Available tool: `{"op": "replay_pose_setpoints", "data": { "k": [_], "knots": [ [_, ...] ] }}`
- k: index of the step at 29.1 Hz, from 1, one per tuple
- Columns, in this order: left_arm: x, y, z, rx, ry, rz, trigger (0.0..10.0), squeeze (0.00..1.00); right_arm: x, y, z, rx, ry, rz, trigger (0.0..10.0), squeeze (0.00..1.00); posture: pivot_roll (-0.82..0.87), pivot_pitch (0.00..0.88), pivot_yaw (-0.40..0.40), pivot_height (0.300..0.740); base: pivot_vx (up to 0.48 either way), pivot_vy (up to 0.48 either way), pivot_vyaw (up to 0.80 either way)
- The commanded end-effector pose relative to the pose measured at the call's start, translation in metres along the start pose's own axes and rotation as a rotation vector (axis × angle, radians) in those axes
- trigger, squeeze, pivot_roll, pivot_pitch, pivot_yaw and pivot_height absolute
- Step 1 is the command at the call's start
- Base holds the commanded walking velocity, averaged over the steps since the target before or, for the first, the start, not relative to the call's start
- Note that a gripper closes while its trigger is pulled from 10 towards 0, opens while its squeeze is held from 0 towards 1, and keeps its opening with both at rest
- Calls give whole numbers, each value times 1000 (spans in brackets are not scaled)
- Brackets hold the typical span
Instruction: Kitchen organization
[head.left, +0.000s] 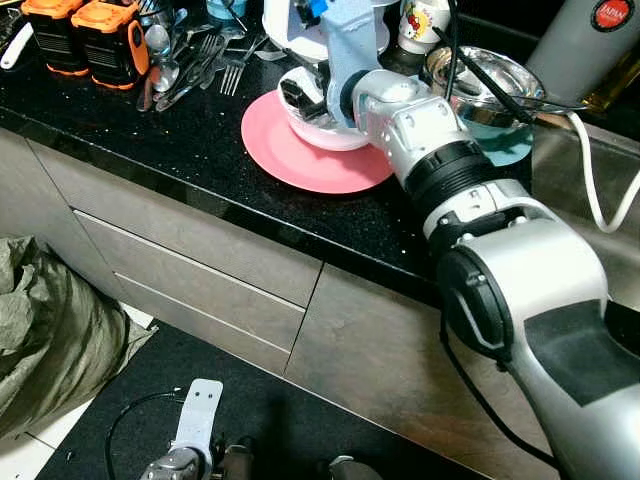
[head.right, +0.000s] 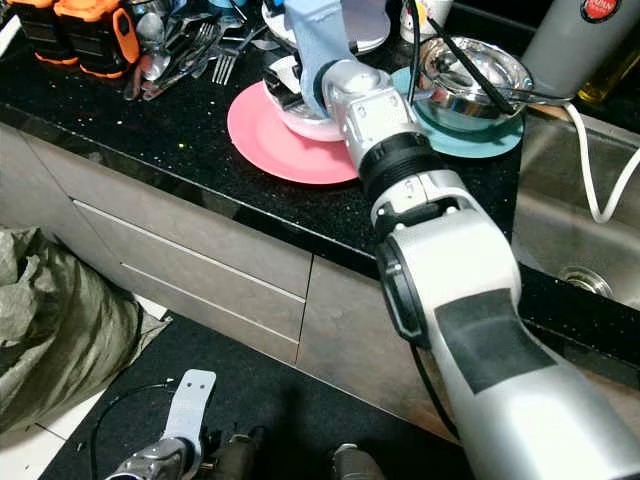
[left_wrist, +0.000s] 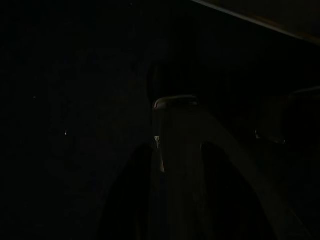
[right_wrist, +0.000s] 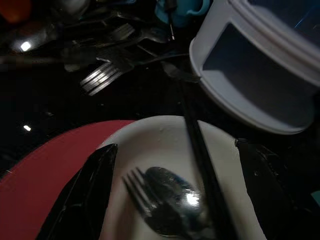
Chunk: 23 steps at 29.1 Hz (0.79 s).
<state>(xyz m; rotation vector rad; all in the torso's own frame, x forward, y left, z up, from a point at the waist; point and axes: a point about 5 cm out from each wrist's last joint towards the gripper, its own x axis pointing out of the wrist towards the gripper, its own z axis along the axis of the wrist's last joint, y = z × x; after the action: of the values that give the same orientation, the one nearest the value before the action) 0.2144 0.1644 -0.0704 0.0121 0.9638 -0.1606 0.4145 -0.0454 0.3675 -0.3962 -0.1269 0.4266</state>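
My right gripper (right_wrist: 175, 195) hangs wide open and empty over the white bowl (right_wrist: 165, 150) on the pink plate (right_wrist: 45, 175); I should close on the fork (right_wrist: 142, 192) inside it, clear of the black chopstick (right_wrist: 200, 150).

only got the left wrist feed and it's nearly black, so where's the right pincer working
Observer: The right pincer is over a white bowl that sits on a pink plate on the black counter.
Operator: anything in that bowl
Observer: Yes, a fork and a spoon lie in it, with a dark chopstick slanting across.
Operator: pincer open or shut
Observer: Open, one finger on each side of the bowl, gripping nothing.
Operator: and my left arm
Observer: It hangs low near the dark floor, in front of the drawers.
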Motion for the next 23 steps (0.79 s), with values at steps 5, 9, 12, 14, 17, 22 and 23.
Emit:
{"op": "replay_pose_setpoints", "data": {
  "k": [5,9,12,14,17,22,23],
  "knots": [
    [0,-6,-11,-28,30,-11,10000,0,-1,-4,4,-108,45,-21,10000,0,21,249,-122,740,0,0,0],
    [0,-6,-11,-28,29,-11,10000,0,-1,-2,4,-128,59,-14,10000,0,21,249,-122,740,0,0,0],
    [0,-6,-11,-31,28,-11,10000,0,0,0,0,-149,86,4,10000,0,18,248,-127,740,0,0,0],
    [0,-6,-11,-33,27,-10,10000,0,0,1,-3,-162,109,13,10000,0,15,252,-128,740,0,0,0],
    [0,-7,-10,-36,24,-10,10000,0,0,4,-11,-110,142,37,10000,0,13,250,-129,740,0,0,0],
    [0,-7,-11,-40,23,-10,10000,0,0,2,-17,-56,158,27,10000,0,12,250,-129,740,0,0,0],
    [0,-7,-11,-40,23,-9,10000,0,0,2,-17,-48,159,24,10000,0,12,250,-129,740,0,0,0]
  ]
}}
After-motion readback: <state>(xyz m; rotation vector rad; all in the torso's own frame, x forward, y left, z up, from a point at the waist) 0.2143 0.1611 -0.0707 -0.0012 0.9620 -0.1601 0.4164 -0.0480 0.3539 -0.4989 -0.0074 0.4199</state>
